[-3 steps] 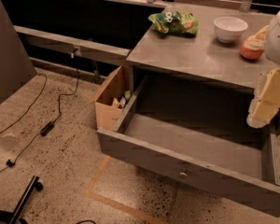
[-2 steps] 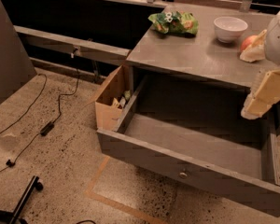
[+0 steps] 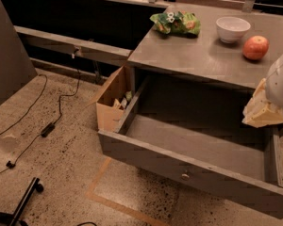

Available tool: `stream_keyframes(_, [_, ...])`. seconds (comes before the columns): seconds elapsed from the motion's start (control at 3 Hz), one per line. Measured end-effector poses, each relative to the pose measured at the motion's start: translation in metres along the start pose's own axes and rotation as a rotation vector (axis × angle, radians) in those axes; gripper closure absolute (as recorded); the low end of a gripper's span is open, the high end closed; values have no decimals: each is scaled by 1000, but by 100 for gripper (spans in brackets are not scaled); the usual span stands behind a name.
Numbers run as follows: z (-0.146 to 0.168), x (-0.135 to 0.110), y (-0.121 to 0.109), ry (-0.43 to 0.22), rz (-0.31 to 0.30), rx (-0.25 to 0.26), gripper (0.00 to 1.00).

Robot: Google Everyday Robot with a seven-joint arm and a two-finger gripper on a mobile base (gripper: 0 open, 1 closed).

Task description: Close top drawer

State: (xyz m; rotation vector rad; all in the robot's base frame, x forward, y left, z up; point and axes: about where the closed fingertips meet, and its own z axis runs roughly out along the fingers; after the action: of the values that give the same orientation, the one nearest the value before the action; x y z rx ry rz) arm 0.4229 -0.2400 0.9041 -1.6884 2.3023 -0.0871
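Note:
The top drawer [image 3: 146,155] is a wide, deep grey drawer pulled far out of the grey counter [image 3: 198,55]. Its flat front panel faces the floor side and carries one small round metal knob [image 3: 185,176] at its centre. The inside looks empty. My gripper [image 3: 262,111] is at the right edge of the view, a pale cream part below a white arm segment [image 3: 280,83]. It hangs over the drawer's right rear corner, just under the counter's edge. The two lower drawers are hidden.
On the counter lie a green snack bag [image 3: 175,22], a white bowl [image 3: 232,28] and a red apple [image 3: 255,47]. An open cardboard box [image 3: 111,100] stands on the floor against the drawer's left side. Cables [image 3: 47,126] and a black stand leg [image 3: 23,202] lie at left.
My arm and gripper have shifted a little left and down over the drawer's right rear corner, uncovering the apple. The drawer stands as far open as before.

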Motion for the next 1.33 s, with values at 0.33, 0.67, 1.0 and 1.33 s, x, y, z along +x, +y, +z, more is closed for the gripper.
stream_keyframes(0.33, [34, 19, 19, 13, 7, -12, 93])
stream_keyframes(0.67, [92, 46, 48, 0, 28, -27, 100])
stream_keyframes(1.0, [94, 47, 48, -1, 30, -24, 100])
stream_keyframes(1.33, [99, 52, 53, -1, 44, -42, 100])
